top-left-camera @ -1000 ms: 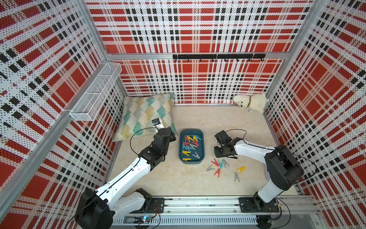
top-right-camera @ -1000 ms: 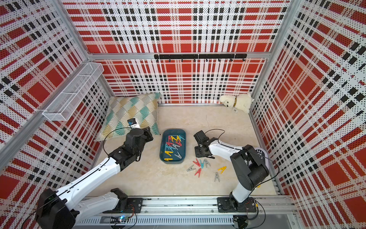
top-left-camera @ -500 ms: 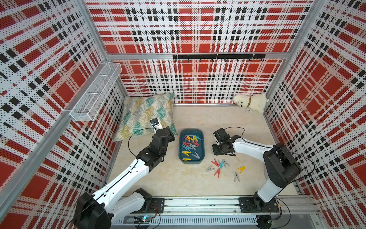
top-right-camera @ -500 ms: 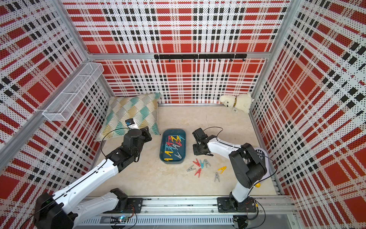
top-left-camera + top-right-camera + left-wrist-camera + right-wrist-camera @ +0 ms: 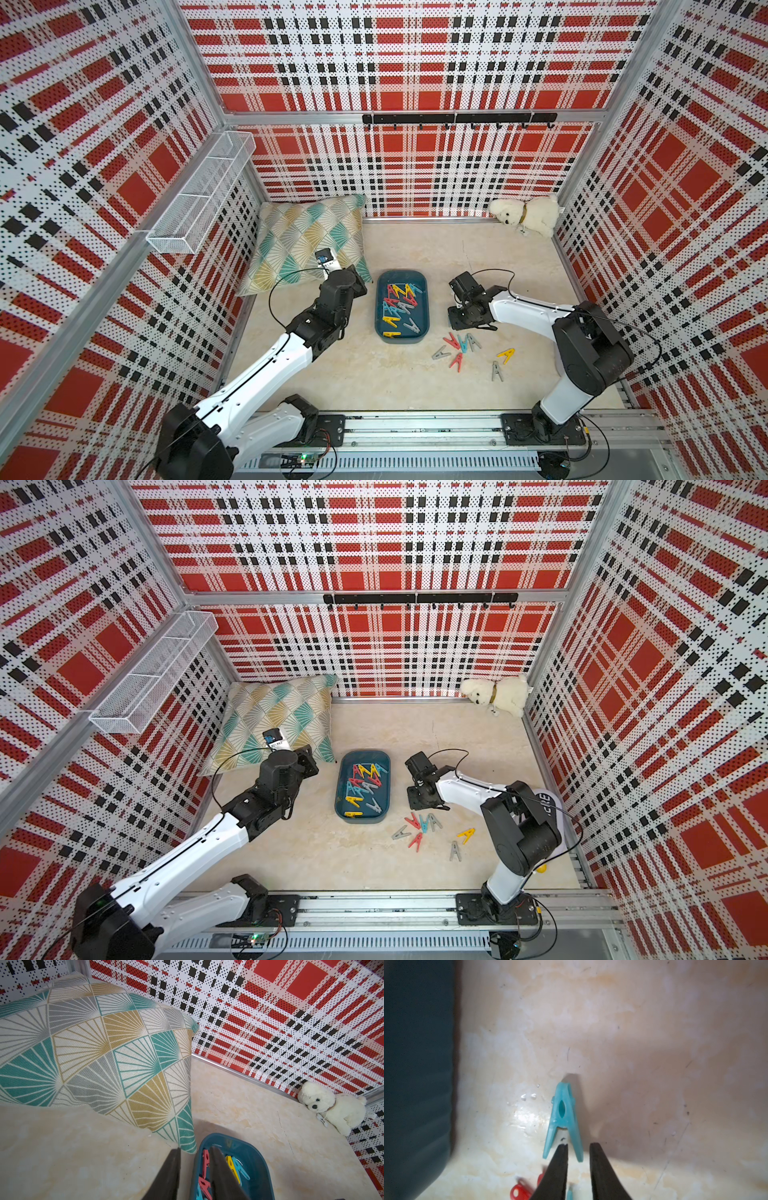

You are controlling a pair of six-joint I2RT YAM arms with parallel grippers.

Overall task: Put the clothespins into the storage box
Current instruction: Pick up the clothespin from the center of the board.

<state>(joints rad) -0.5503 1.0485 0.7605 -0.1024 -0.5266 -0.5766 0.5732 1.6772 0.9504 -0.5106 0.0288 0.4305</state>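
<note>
Ok, scene: beige marbled tabletop [image 5: 374, 382], boxed in by red-black-white plaid perforated walls [image 5: 415, 62]. A white wire basket [image 5: 199, 195] hangs on the wall at 9 o'clock, and a black hook rail [image 5: 457, 118] on the wall at 12. A cushion [image 5: 307, 237] sits in the 11 o'clock corner, a plush dog [image 5: 528, 214] in the 1 o'clock corner.

The teal box [image 5: 401, 277] is mid-table with roughly a dozen clothespins [image 5: 399, 307] in it. Seven loose clothespins [image 5: 457, 361] lie on the table at 4 o'clock of the box.

The left gripper [image 5: 195, 1148] hovers at the box's 10 o'clock corner, fingers a narrow gap apart, nothing between them. The right gripper [image 5: 578, 1145] is at 3 o'clock of the box, low over the table, fingers also slightly spread. One leg of a light-blue clothespin [image 5: 564, 1118] sits in that gap with space showing on both sides, so it is not pinched.
</note>
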